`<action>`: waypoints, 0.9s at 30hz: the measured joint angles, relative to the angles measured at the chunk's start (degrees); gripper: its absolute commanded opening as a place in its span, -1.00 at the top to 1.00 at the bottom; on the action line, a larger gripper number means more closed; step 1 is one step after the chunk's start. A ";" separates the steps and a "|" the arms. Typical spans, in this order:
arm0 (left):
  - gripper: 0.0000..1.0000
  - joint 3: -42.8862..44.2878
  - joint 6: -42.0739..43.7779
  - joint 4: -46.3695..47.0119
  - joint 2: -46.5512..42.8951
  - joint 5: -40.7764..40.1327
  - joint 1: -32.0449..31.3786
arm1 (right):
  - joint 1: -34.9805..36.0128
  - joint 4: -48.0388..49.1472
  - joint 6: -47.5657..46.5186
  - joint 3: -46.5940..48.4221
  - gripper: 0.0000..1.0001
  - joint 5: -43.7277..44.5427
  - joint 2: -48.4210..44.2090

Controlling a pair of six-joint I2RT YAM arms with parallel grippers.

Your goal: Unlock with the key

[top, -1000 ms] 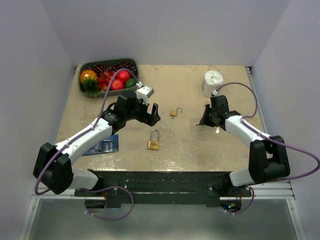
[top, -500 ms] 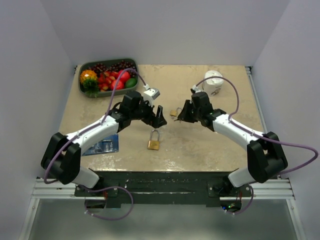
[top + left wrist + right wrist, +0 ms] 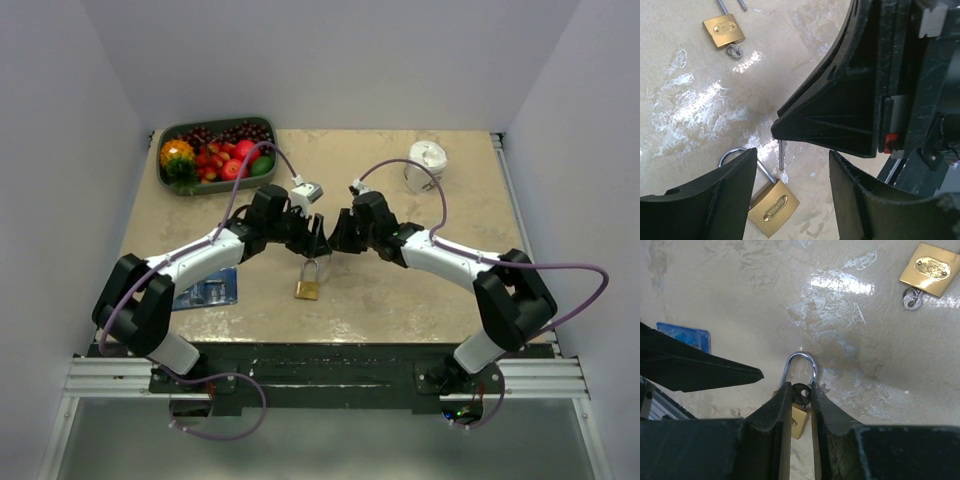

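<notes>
I have right claw (image 3: 801, 388) pinched on the key (image 3: 781, 156), blade over padlock (image 3: 774, 208) at 6 o'clock; left claw (image 3: 792, 160) wide, empty; insertion, turn not yet done

Overhead view looking down, wrist views close above table (image 3: 400, 300) (sharing padlock (image 3: 774, 210))

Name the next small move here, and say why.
Probably close the left gripper on the key: its jaws stand open around it, while the right gripper holds the key, tip down, by the shackle.
</notes>
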 measured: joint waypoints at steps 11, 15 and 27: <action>0.19 0.00 -0.48 0.00 1.11 0.11 0.00 | 0.15 0.72 0.63 0.00 1.00 -0.15 -0.35; 0.19 0.02 -0.48 -0.22 1.79 0.42 0.00 | 0.33 0.87 0.66 0.00 1.00 -0.13 -0.72; 1.00 0.02 -1.03 -1.18 2.84 0.70 0.00 | 0.52 1.29 0.68 0.00 1.00 -0.15 -1.84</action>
